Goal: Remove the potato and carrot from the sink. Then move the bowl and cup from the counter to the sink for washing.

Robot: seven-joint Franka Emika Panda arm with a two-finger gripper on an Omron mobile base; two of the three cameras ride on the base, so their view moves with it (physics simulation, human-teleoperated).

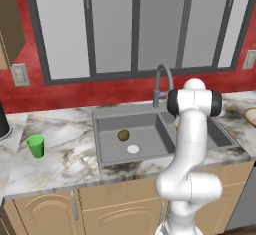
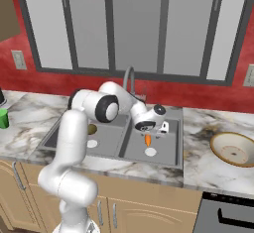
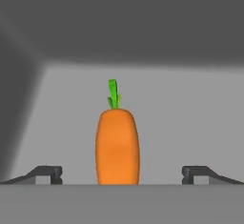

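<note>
Directly ahead of the gripper (image 3: 119,175), in the hand view, the carrot (image 3: 117,144) lies centred between the two dark fingertips (image 3: 45,174), its long axis running from 6 o'clock at the blunt orange end to 12 o'clock at the green top. The jaws stand released and wide, one tip off at 9 o'clock of the carrot and the other at 3 o'clock, both well clear of its flanks and holding nothing. From the right base view the gripper (image 2: 155,128) hangs low over the right basin of the sink (image 2: 171,160), with the carrot (image 2: 148,140) just beneath it and a white drain disc (image 2: 150,151) a little further toward 6 o'clock. The potato (image 1: 123,135) sits in the left basin, apart from the arm's reach at present. The cup (image 1: 35,145) stands on the counter (image 1: 70,164) to the sink's 9 o'clock, and the bowl (image 2: 233,149) rests on the marble at its 3 o'clock. I judge the carrot is the first piece to lift: the jaws straddle its narrow width crosswise, so a straight advance along the view axis and a squeeze should take it.
</note>
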